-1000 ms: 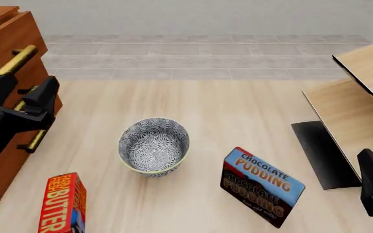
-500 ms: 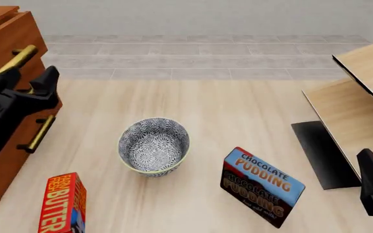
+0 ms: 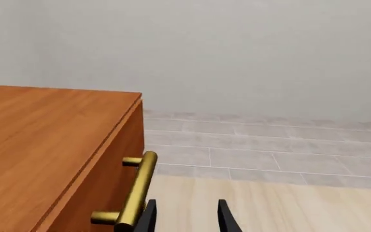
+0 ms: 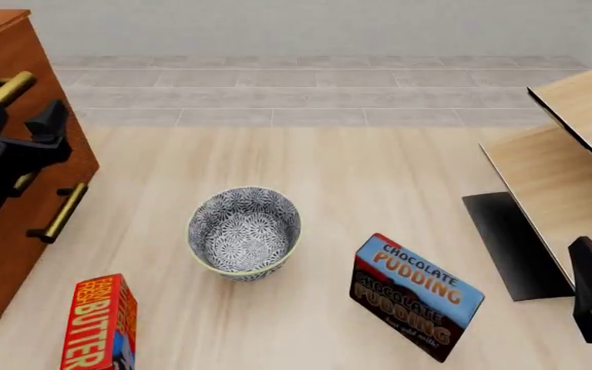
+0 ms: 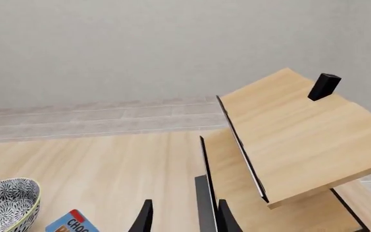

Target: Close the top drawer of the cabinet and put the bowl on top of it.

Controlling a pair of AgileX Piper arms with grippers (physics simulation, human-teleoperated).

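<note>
Two hands in play. Left hand (image 4: 8,142) at 9 o'clock in the front view, pressed against the face of the cabinet (image 4: 28,85), fingers spread apart with nothing between them, right beside the brass handle (image 4: 3,92) of the top drawer (image 3: 105,188). Left wrist view: drawer front sits flush under the cabinet top, looks pushed in; handle just beside one fingertip, can't tell if touching.

Right hand (image 5: 182,217) at 4 o'clock, low at the frame edge, fingers parted and gripping nothing, near the pale wood furniture (image 4: 573,169) with black edges.

Bowl (image 4: 244,230) upright on the counter (image 4: 358,169) near centre, well apart from both hands, not on the cabinet. Chocolate pudding box (image 4: 415,297) at 4 o'clock of the bowl, tilted, near but apart. Butter box (image 4: 101,324) at 8 o'clock of the bowl, in front of the cabinet. A lower drawer handle (image 4: 58,213) shows below the left hand.
</note>
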